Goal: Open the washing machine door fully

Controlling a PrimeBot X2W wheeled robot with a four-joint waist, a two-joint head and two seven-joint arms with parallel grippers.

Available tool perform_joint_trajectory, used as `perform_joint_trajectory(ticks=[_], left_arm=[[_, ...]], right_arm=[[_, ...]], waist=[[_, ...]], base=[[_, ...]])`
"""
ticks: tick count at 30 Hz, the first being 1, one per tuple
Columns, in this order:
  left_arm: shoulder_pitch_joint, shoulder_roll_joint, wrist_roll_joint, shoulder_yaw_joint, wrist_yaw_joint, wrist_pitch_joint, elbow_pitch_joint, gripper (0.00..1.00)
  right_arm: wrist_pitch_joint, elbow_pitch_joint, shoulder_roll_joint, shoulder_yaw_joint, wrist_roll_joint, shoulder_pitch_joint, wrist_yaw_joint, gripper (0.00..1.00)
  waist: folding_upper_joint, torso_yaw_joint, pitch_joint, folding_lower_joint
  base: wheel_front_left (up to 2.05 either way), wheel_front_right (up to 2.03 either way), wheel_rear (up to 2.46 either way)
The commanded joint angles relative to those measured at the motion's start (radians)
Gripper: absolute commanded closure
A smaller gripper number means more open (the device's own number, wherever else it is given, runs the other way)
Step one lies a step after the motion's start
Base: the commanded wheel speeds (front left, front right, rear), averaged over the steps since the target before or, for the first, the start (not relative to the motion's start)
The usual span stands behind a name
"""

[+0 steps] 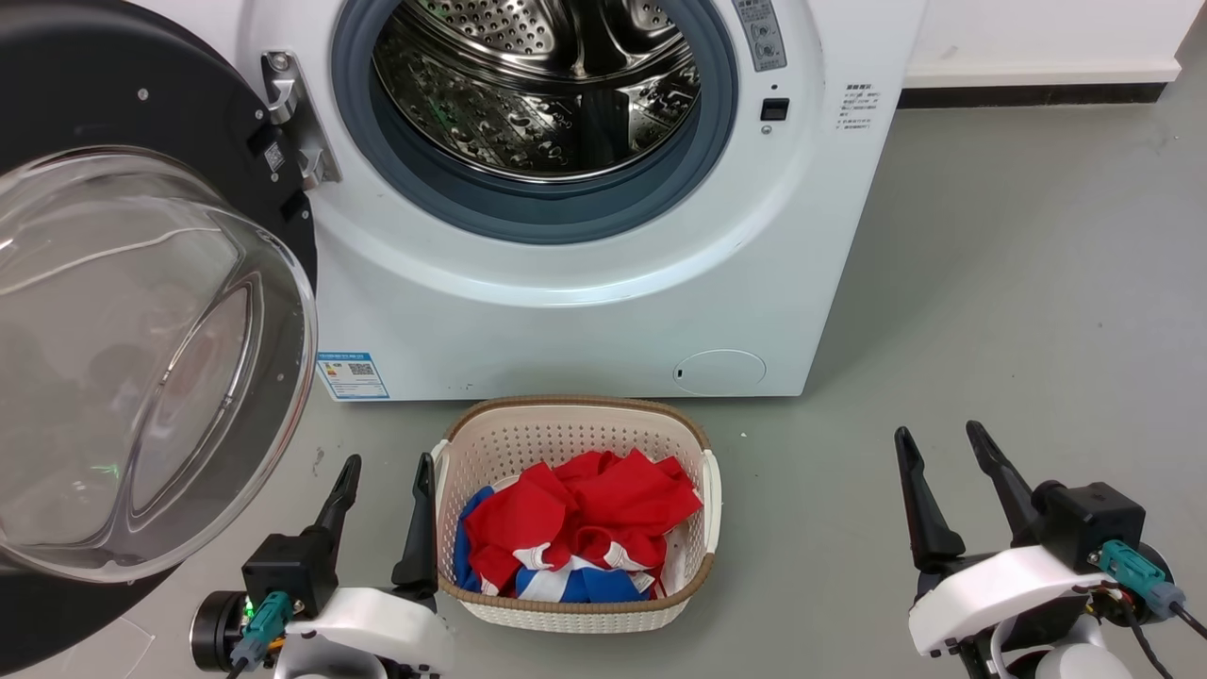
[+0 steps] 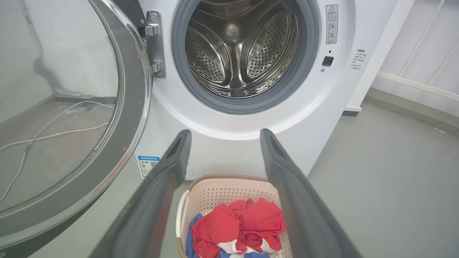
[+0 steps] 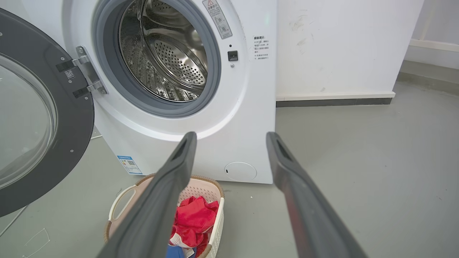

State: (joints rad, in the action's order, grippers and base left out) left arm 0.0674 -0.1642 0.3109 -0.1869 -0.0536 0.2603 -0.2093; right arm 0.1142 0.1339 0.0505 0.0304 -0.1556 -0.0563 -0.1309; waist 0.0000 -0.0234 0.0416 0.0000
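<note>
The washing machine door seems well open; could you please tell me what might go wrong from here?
The round glossy black door with its bulging glass window stands close beside the open left tool; pushing further, it might slip off the curved glass. The white perforated basket of red and blue clothes sits right beside that tool's other side, so a swing could knock it.
</note>
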Motion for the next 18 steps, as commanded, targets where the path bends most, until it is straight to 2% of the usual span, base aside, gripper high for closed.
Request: perform_joint_trajectory(ticks=[1, 4, 5, 8, 18], left_arm=[[0.006, 0.002, -0.006, 0.003, 0.003, 0.007, -0.001, 0.0], [0.008, 0.002, -0.009, 0.006, 0.006, 0.007, -0.001, 0.0], [0.0, 0.002, -0.004, 0.004, 0.001, 0.0, -0.001, 1.0], [-0.011, 0.008, 0.0, 0.001, 0.001, -0.004, -0.024, 1.0], [-0.001, 0.023, 0.176, 0.044, 0.026, -0.056, -0.027, 1.0]], right_arm=[[0.004, 0.003, -0.001, 0.0, -0.005, -0.003, 0.0, 0.0], [0.004, 0.004, -0.001, 0.002, -0.007, -0.003, 0.0, 0.0], [0.0, 0.002, 0.0, 0.001, -0.002, 0.0, 0.0, 1.0], [-0.001, 0.024, 0.0, 0.002, -0.004, 0.014, 0.0, 1.0], [-0.025, 0.033, 0.006, -0.009, -0.21, 0.005, 0.0, 1.0]], waist=[[0.0, 0.0, 0.001, 0.0], [0.0, -0.001, 0.003, 0.0], [0.0, -0.001, 0.003, 0.0], [0.0, -0.001, 0.004, 0.0], [0.0, 0.001, 0.0, 0.0]], base=[[0.0, 0.0, 0.0], [0.0, 0.0, 0.0], [0.0, 0.0, 0.0], [0.0, 0.0, 0.0], [0.0, 0.0, 0.0]])
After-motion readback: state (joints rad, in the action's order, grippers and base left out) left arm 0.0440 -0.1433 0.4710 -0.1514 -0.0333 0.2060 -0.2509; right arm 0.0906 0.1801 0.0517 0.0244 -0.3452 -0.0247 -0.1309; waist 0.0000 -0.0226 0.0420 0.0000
